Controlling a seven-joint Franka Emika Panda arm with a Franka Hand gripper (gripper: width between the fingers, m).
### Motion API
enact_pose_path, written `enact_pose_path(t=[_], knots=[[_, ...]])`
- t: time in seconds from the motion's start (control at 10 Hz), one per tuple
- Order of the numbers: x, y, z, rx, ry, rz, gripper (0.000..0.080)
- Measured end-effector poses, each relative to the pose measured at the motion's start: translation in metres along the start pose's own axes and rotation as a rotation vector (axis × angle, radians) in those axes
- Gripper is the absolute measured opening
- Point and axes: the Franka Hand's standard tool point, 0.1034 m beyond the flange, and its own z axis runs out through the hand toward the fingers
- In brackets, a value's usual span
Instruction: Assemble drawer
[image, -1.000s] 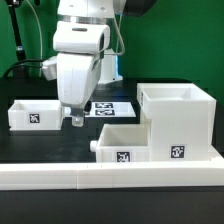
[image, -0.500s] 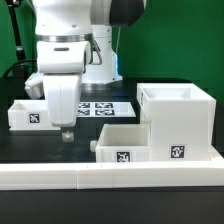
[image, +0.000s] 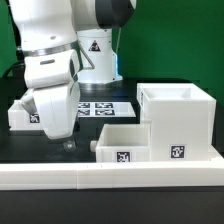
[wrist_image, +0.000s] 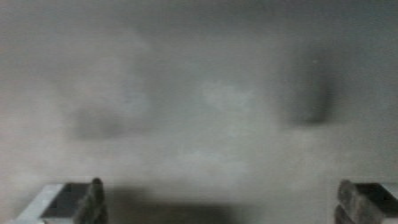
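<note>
1. Exterior view: big white arm (image: 50, 70) on the exterior view's left, leaning down over the black bench (image: 30, 150).
2. Fingers (image: 68, 143) pointing down, very low over the bench. Touching it or not, cannot tell.
3. Wrist view: all grey and blurry, with the two fingers (wrist_image: 75, 203) far apart at the edges. Spread wide, pinching nothing.
4. Casing (image: 180, 118): tall white box, open on top, upright on the exterior view's right. Black-and-white tag (image: 178, 153) low on its front.
5. Near tray (image: 125, 140): lower than the casing and open on top. Snug beside the casing, on the exterior view's left of it, maybe touching. Own tag on the front, and a small knob (image: 92, 147) sticking out toward the fingers.
6. Fingers just beside that knob, not touching it.
7. Far tray (image: 17, 112): partly hidden behind the arm. Its left half and most of its tag showing near the exterior view's left edge. Well apart from the casing.
8. Marker board (image: 110, 107): flat on the bench behind the near tray, between arm and casing.
9. Rail (image: 110, 180): long, low and white, across the front, just in front of the casing and near tray.
</note>
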Motion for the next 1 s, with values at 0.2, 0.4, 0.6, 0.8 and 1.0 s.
enact_pose_path(t=[0.2,0.4,0.6,0.8,1.0], knots=[[0.014,-0.001,0.009,0.008,0.005,0.036,0.0649],[0.03,-0.001,0.014,0.016,0.006,0.087,0.0649],[0.035,0.005,0.012,0.009,-0.007,0.18,0.0649],[0.038,0.006,0.011,0.022,-0.023,0.247,0.0649],[0.038,0.006,0.011,0.024,-0.027,0.274,0.0649]])
